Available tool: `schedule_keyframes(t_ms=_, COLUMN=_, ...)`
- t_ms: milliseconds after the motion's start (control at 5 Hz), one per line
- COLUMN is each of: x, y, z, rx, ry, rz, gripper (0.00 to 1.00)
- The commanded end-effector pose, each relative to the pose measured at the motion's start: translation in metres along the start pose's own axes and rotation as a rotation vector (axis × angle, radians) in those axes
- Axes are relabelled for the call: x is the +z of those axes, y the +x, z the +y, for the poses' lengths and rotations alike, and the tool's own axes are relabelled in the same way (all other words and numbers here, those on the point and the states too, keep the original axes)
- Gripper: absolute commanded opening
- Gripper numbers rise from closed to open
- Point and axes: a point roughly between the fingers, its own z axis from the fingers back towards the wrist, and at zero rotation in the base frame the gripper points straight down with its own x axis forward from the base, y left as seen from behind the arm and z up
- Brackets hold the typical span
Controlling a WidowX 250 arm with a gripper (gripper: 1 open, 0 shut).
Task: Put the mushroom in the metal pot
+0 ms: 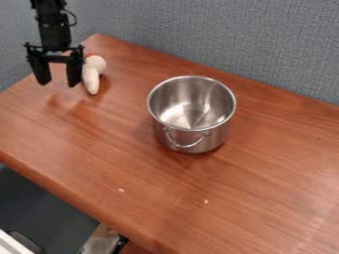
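The mushroom [91,76] lies on its side near the back left corner of the wooden table [106,149], cream stem toward me and its cap at the far end. My gripper [56,71] hangs just left of it, pointing down, jaws open and empty; the right finger stands close beside the mushroom. The metal pot [191,112] stands upright and empty in the middle of the table, well to the right of the gripper, its small loop handle facing the front.
A grey wall runs behind the table. The table's left edge is close to the gripper, and the front edge drops off to a dark floor at the lower left.
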Motion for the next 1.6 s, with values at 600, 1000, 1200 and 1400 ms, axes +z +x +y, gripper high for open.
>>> schedule_keyframes(t_ms=600, x=0.040, y=0.003, z=-0.012, rx=-0.125, ry=-0.023, rz=-0.135, gripper=1.00)
schedule_keyframes(t_ms=1000, x=0.049, y=-0.007, z=-0.060, rx=-0.130, ry=-0.048, rz=-0.124, gripper=1.00)
schedule_keyframes(t_ms=1200, x=0.057, y=-0.005, z=-0.060, rx=-0.103, ry=-0.043, rz=-0.135, gripper=1.00)
schedule_keyframes(t_ms=1400, x=0.061, y=-0.002, z=-0.056, rx=-0.080, ry=-0.035, rz=-0.142, gripper=1.00)
